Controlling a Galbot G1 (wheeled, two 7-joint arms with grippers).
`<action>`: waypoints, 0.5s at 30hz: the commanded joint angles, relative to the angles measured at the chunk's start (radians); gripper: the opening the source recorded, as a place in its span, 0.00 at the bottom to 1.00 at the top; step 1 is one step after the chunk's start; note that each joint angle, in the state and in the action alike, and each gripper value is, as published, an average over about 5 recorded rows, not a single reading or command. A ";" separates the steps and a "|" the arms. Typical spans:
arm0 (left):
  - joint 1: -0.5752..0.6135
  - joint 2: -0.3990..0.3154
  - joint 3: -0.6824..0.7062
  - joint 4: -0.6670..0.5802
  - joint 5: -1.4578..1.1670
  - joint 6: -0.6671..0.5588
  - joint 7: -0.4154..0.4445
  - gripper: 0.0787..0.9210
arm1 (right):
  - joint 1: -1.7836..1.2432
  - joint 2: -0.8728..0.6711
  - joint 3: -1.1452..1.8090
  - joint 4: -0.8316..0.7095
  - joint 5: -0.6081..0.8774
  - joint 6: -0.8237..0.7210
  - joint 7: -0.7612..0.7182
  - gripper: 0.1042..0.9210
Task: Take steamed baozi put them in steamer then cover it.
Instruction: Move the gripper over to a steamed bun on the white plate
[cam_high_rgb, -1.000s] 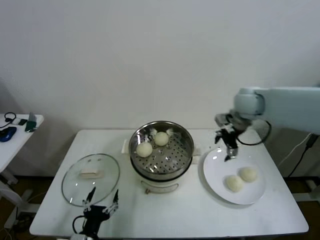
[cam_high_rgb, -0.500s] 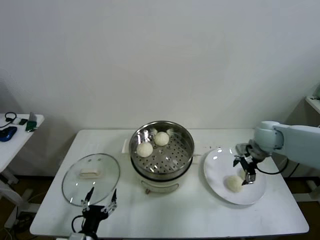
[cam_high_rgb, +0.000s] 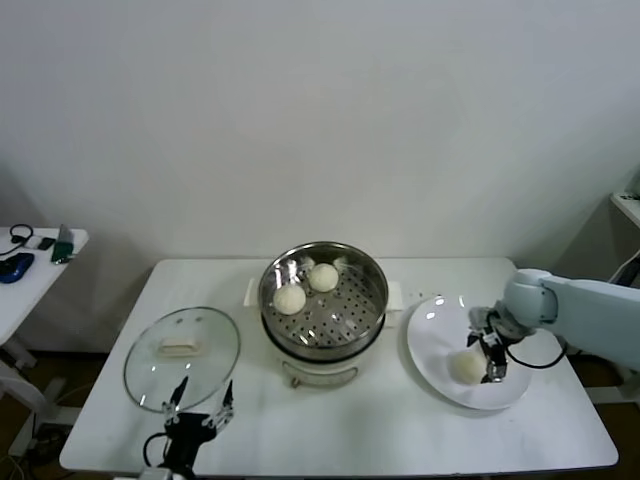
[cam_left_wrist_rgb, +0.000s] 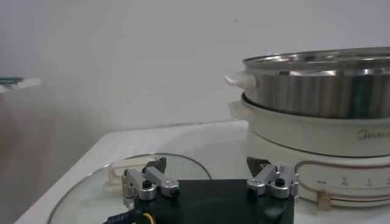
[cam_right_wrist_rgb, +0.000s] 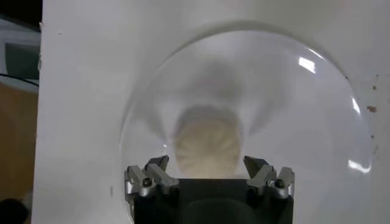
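The steamer (cam_high_rgb: 372, 290) stands mid-table and holds two baozi (cam_high_rgb: 290, 298) (cam_high_rgb: 322, 277). On the white plate (cam_high_rgb: 430, 340) to its right lies another baozi (cam_high_rgb: 465, 367). My right gripper (cam_high_rgb: 490, 358) is low over the plate beside that one, open. In the right wrist view a baozi (cam_right_wrist_rgb: 207, 145) sits between the open fingers of the right gripper (cam_right_wrist_rgb: 207, 163), which stand apart from it. The glass cover (cam_high_rgb: 182, 357) lies flat on the table to the left. My left gripper (cam_high_rgb: 205, 395) waits open at the cover's near edge, holding nothing.
In the left wrist view the steamer (cam_left_wrist_rgb: 323, 85) on its cream pot base (cam_left_wrist_rgb: 317, 131) rises just beyond the cover (cam_left_wrist_rgb: 91, 189). A small side table (cam_high_rgb: 30, 255) with dark items stands far left. The table's front edge runs close to my left gripper.
My right arm swung from above the plate's far rim down onto the plate and lowered its open gripper around a baozi. The left arm stayed still.
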 joint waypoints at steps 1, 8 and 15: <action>-0.002 -0.001 0.002 -0.001 0.010 0.003 -0.002 0.88 | -0.081 -0.002 0.061 -0.025 -0.021 -0.006 0.023 0.87; 0.002 -0.003 0.004 -0.006 0.020 0.005 -0.003 0.88 | -0.044 -0.004 0.061 -0.020 -0.019 0.015 0.012 0.78; 0.008 -0.011 0.011 -0.012 0.035 0.002 -0.004 0.88 | 0.116 -0.002 -0.010 0.003 -0.006 0.087 -0.039 0.72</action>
